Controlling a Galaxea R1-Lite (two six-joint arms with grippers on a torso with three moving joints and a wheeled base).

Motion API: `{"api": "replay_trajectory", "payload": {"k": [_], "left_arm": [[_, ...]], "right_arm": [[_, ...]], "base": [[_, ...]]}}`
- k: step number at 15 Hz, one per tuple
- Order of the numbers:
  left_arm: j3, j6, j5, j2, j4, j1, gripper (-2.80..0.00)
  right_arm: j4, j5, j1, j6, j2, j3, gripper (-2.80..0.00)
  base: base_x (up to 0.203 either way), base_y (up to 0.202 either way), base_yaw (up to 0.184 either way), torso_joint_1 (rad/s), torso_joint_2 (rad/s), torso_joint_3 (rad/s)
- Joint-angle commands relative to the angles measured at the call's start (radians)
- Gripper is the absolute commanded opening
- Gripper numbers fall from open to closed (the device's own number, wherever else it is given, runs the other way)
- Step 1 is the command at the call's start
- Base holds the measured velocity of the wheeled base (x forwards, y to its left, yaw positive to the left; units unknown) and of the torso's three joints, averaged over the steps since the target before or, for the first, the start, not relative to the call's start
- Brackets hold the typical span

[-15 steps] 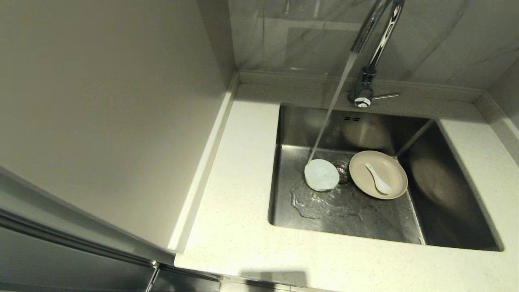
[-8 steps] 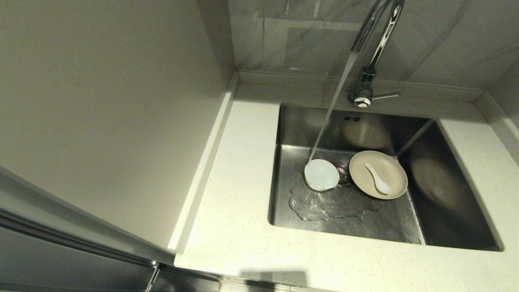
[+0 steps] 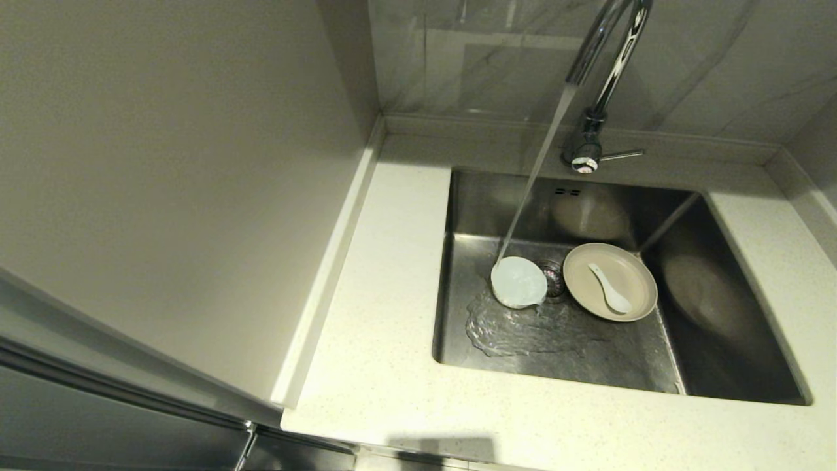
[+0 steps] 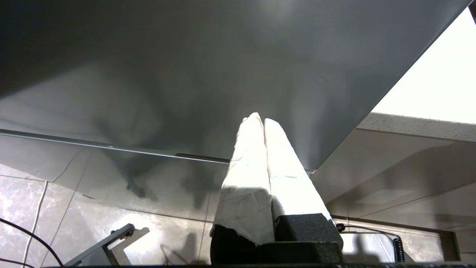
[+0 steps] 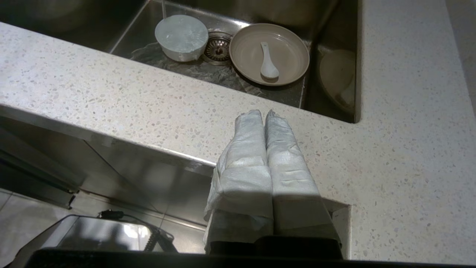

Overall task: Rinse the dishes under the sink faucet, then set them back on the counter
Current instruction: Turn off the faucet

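I judged the rinse to be under way: the faucet [image 3: 605, 39] ran into the brim-full bowl [image 3: 518, 282] on the sink [image 3: 660, 376] floor, with the plate [image 3: 611, 282] and its spoon [image 3: 610, 288] beside the drain. My right hand [image 5: 264, 112] hung pressed closed and empty before the surface [image 3: 386, 275]; my left hand [image 4: 259, 118], closed too, was parked by a cabinet. Next I would need to open, reach in and lift the bowl.
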Motion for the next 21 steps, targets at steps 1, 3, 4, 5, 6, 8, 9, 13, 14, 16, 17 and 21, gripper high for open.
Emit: {"api": "replay_trajectory", "payload": {"k": [1,3,4,5,6,8,9,13,14,16,17,21], "left_arm": [[0.0,-0.001,0.0,-0.003,-0.001,0.0,-2.8],[0.0,-0.001,0.0,-0.003,-0.001,0.0,-2.8],[0.0,-0.001,0.0,-0.003,-0.001,0.0,-2.8],[0.0,-0.001,0.0,-0.003,-0.001,0.0,-2.8],[0.0,-0.001,0.0,-0.003,-0.001,0.0,-2.8],[0.0,-0.001,0.0,-0.003,-0.001,0.0,-2.8],[0.0,-0.001,0.0,-0.003,-0.001,0.0,-2.8],[0.0,-0.001,0.0,-0.003,-0.001,0.0,-2.8],[0.0,-0.001,0.0,-0.003,-0.001,0.0,-2.8],[0.0,-0.001,0.0,-0.003,-0.001,0.0,-2.8],[0.0,-0.001,0.0,-0.003,-0.001,0.0,-2.8],[0.0,-0.001,0.0,-0.003,-0.001,0.0,-2.8]], "right_arm": [[-0.002,-0.003,0.0,0.003,0.041,0.0,-2.8],[-0.029,-0.008,0.0,0.015,0.14,-0.013,-2.8],[-0.063,-0.01,-0.001,0.02,0.221,-0.028,-2.8],[-0.102,-0.011,-0.001,0.031,0.321,-0.057,-2.8],[-0.137,-0.012,-0.001,0.047,0.431,-0.105,-2.8],[-0.178,-0.013,-0.001,0.081,0.654,-0.272,-2.8],[-0.192,-0.014,-0.001,0.101,0.763,-0.412,-2.8],[-0.214,-0.024,-0.002,0.214,1.112,-0.956,-2.8],[-0.201,-0.04,-0.003,0.257,1.191,-1.078,-2.8],[-0.143,-0.092,-0.005,0.363,1.339,-1.263,-2.8],[-0.097,-0.113,-0.01,0.423,1.396,-1.324,-2.8],[0.182,-0.137,-0.044,0.495,1.534,-1.48,-2.8]], "base": [[0.0,0.0,0.0,0.0,0.0,0.0],[0.0,0.0,0.0,0.0,0.0,0.0],[0.0,0.0,0.0,0.0,0.0,0.0],[0.0,0.0,0.0,0.0,0.0,0.0],[0.0,0.0,0.0,0.0,0.0,0.0],[0.0,0.0,0.0,0.0,0.0,0.0],[0.0,0.0,0.0,0.0,0.0,0.0],[0.0,0.0,0.0,0.0,0.0,0.0],[0.0,0.0,0.0,0.0,0.0,0.0],[0.0,0.0,0.0,0.0,0.0,0.0],[0.0,0.0,0.0,0.0,0.0,0.0],[0.0,0.0,0.0,0.0,0.0,0.0]]}}
